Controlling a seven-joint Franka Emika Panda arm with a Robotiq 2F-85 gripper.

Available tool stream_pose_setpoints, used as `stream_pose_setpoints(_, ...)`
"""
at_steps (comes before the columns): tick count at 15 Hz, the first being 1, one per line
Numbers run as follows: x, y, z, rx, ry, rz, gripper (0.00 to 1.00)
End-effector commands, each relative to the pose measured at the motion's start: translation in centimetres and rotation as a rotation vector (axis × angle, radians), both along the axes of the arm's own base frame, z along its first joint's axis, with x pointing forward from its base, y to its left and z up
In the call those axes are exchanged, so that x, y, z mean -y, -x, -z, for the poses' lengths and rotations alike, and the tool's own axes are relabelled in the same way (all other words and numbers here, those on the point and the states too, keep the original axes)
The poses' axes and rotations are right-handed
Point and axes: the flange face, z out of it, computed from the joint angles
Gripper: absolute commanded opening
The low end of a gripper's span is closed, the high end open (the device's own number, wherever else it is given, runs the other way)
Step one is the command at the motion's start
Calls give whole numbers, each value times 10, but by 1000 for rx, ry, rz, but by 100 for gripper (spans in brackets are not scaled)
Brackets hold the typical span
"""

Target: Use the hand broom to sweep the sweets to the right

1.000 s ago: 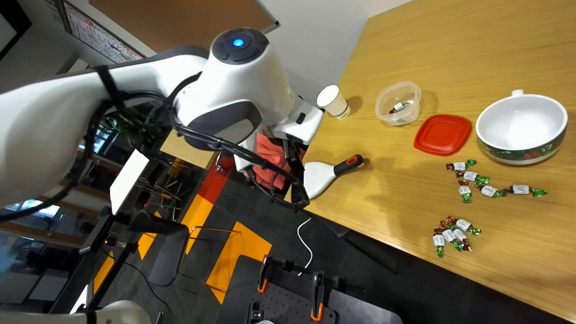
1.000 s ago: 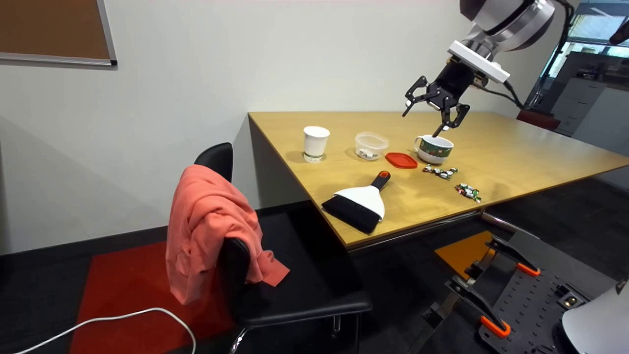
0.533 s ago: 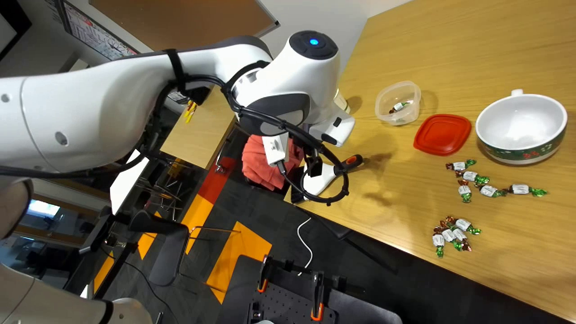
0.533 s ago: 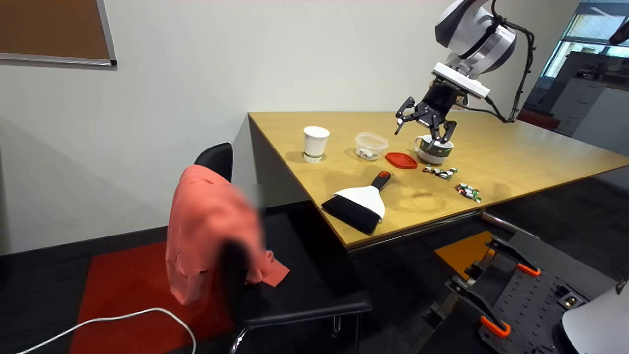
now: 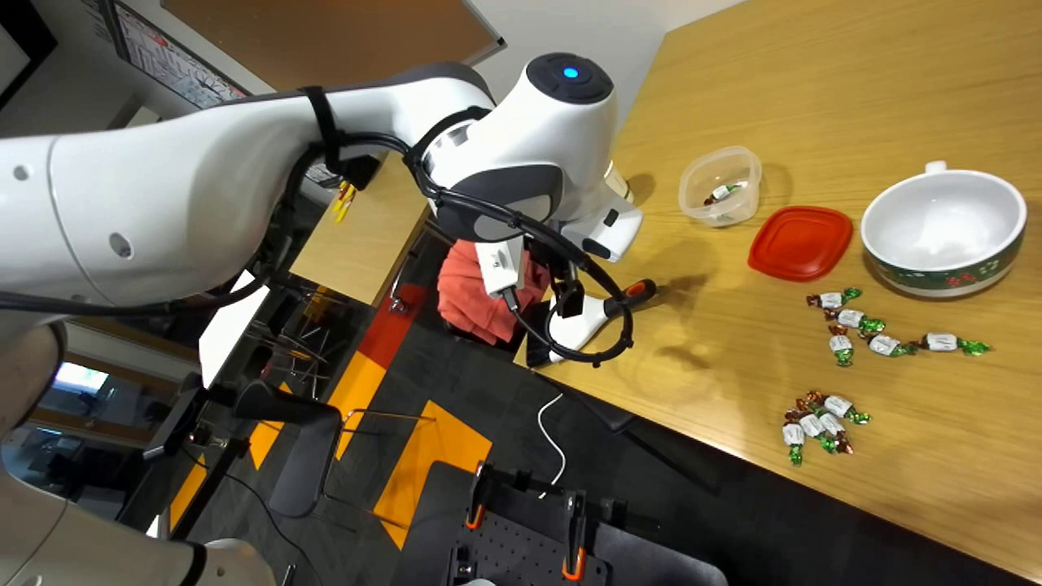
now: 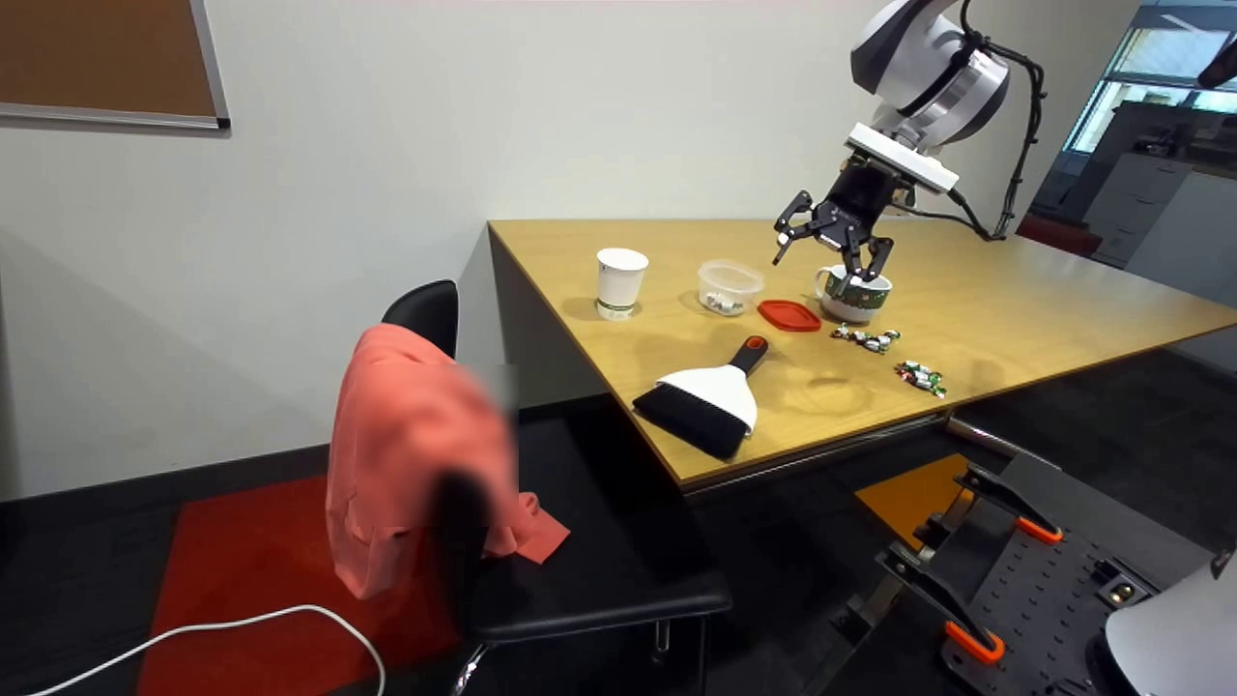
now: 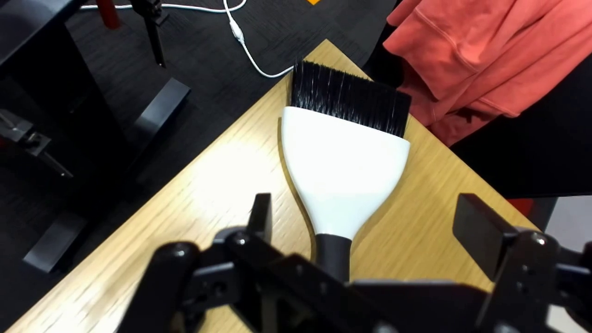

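Observation:
The hand broom lies on the table near its corner, with a white head, black bristles and a black handle with an orange end. It shows in both exterior views (image 5: 576, 330) (image 6: 720, 389) and in the wrist view (image 7: 344, 169). My gripper (image 6: 811, 274) is open and empty above the table. In the wrist view my gripper (image 7: 365, 219) has its fingers apart on either side of the broom's neck; its linkage hides most of the handle. The wrapped sweets lie in two loose groups, one nearer the mug (image 5: 887, 347) (image 6: 867, 339), one nearer the table edge (image 5: 814, 425) (image 6: 921, 377).
A white paper cup (image 6: 620, 282), a clear tub (image 6: 732, 282) with sweets inside, a red lid (image 5: 802, 244) and a large mug (image 5: 944, 280) stand along the table. A chair with a coral sweatshirt (image 6: 406, 454) stands beside the table's corner. A cable loop hangs from the arm.
The arm has moved over the table toward the broom and the gripper has come lower, with only a slight shift in the last half second. The gripper stays open; broom and sweets have not moved.

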Motion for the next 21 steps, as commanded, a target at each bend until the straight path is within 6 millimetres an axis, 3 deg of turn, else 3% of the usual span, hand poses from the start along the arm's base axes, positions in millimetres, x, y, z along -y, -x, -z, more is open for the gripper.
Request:
stream_pose_setpoints(1, 3, -15, 14, -4, 11, 14, 100)
stream_pose_setpoints(10, 22, -51, 74, -82, 5, 29, 100)
stream_pose_setpoints(21, 28, -57, 131, -96, -50, 82, 100)
